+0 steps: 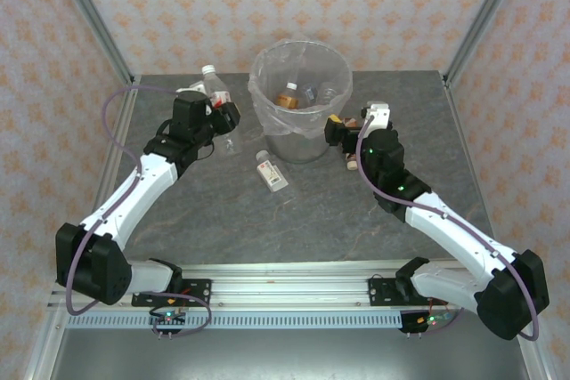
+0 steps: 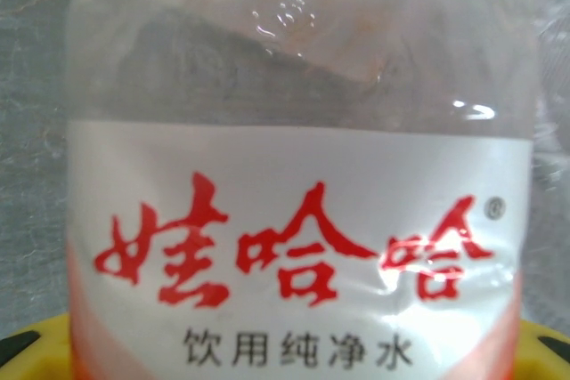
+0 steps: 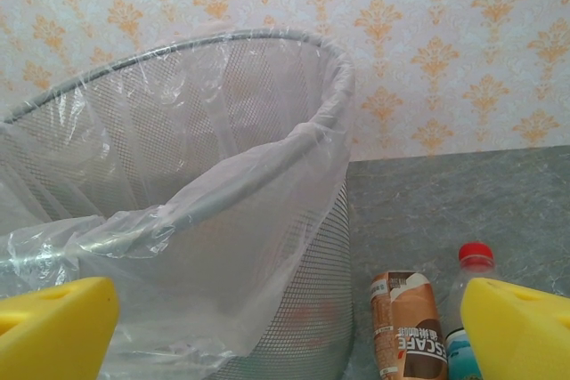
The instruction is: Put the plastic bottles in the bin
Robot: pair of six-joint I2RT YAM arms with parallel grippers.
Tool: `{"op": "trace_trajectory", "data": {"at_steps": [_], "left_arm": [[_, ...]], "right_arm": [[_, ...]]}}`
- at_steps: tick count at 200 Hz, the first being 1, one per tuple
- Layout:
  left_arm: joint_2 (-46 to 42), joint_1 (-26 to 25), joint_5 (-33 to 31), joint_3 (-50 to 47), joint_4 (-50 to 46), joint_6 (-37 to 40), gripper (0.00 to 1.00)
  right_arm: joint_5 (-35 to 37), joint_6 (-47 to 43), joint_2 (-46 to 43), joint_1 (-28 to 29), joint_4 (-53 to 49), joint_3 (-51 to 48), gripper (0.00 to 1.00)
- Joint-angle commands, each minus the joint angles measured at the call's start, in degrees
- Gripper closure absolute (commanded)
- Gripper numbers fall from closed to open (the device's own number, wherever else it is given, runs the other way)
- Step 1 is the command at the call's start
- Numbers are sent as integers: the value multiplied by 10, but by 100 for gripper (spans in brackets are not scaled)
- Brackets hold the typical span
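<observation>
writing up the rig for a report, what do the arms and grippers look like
The left arm and right arm match: white link shells, chunky black joints, a purplish cable looping alongside each. The right gripper has blocky yellow fingers; the left gripper shows yellow too.

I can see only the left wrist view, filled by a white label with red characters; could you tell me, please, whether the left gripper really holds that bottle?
Observer: Yes, the left gripper is shut on the white-capped clear bottle.
Operator: Thank you. Where is the bin?
Observer: The bin stands just right of that gripper, an amber bottle inside.
Operator: And the right gripper?
Observer: The right gripper is open, facing the bin, with a brown-labelled bottle by the bin's base.
</observation>
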Motion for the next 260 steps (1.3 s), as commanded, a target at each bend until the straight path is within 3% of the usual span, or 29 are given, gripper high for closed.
{"op": "trace_trajectory", "data": {"at_steps": [1,79,148,210,260], "left_arm": [[-22,1,12,28,31,-21,46],[3,-34,30,123,40,8,46],[128,-97,62,273,35,56,46],[242,-103,111,433,-10,63,46],[330,-107,91,505,-45,81,47]], "right_arm": [[14,6,-10,-3,22,-11,1],[24,6,-20,-3,29,-32,1],[24,1,-34,-3,16,-33,1],[39,1,-70,-3,-6,-45,1],[43,9,-81,-3,-19,-47,1]]}}
